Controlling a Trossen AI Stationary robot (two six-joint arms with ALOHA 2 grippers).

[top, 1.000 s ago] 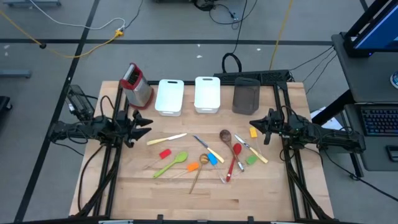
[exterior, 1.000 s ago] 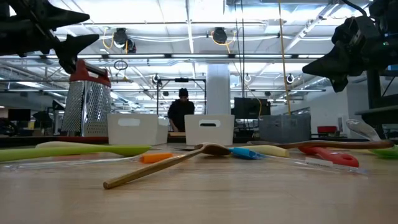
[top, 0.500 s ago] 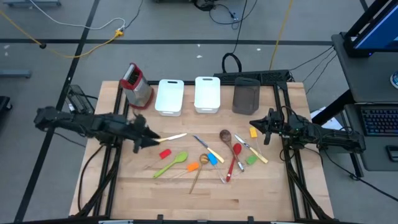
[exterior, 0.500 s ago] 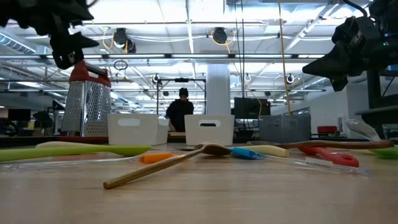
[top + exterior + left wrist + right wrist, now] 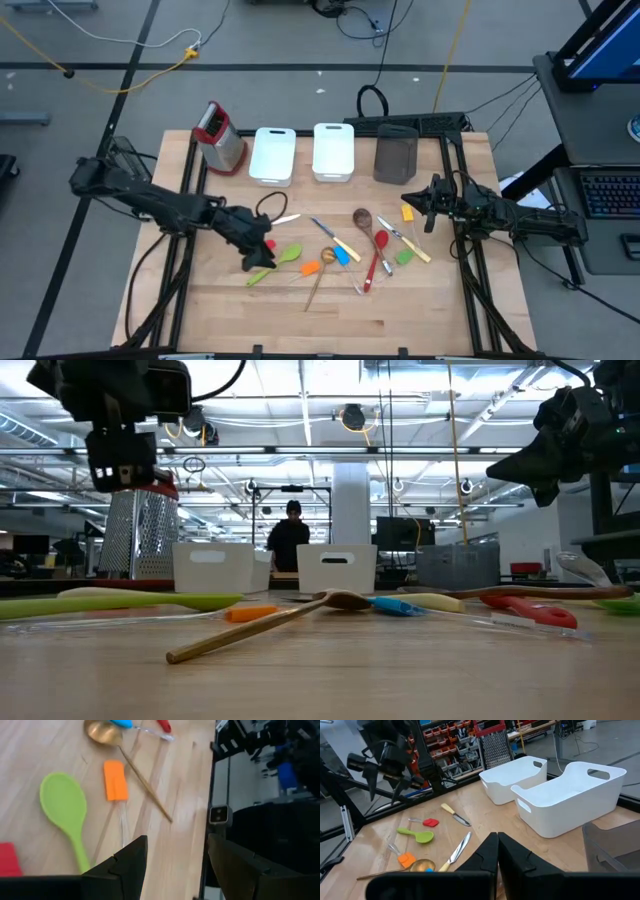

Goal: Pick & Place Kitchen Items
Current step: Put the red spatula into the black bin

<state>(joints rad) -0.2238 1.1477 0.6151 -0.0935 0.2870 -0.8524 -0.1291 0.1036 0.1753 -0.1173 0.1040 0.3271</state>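
Pale wooden planks make up the table point(image 5: 330, 310), with workshop floor and cables around it and a person at a bench far behind in the low view. Along the far edge stand a box grater point(image 5: 220, 136), two white bins point(image 5: 272, 155) point(image 5: 333, 150) and a grey bin point(image 5: 395, 154).

At the left, the left gripper point(image 5: 258, 250) is stretched out low over the near-left end of the scatter, above the green spatula point(image 5: 276, 262), and just beside a small red piece point(image 5: 9, 860). Its fingers point(image 5: 125, 865) stand well apart with nothing between them; bare wood, the green blade and an orange spatula point(image 5: 115, 780) show past them.

Toward the middle lie a cream-handled knife point(image 5: 280, 221), a wooden spoon point(image 5: 320, 275) with a long thin handle, a blue piece point(image 5: 341, 254), another wooden spoon point(image 5: 362, 216) and a red spoon point(image 5: 378, 258). A yellow piece point(image 5: 408, 212) and a green piece point(image 5: 404, 257) lie farthest right.

At the right edge the right gripper point(image 5: 431, 208) waits above the table, fingers pressed together and holding nothing.

The likely trouble is crowding. The green spatula lies flat and thin, so the fingers may slide over it or scrape the wood. The orange spatula's clear handle and the wooden spoon lie close by and could be nudged or caught up in the same grasp.
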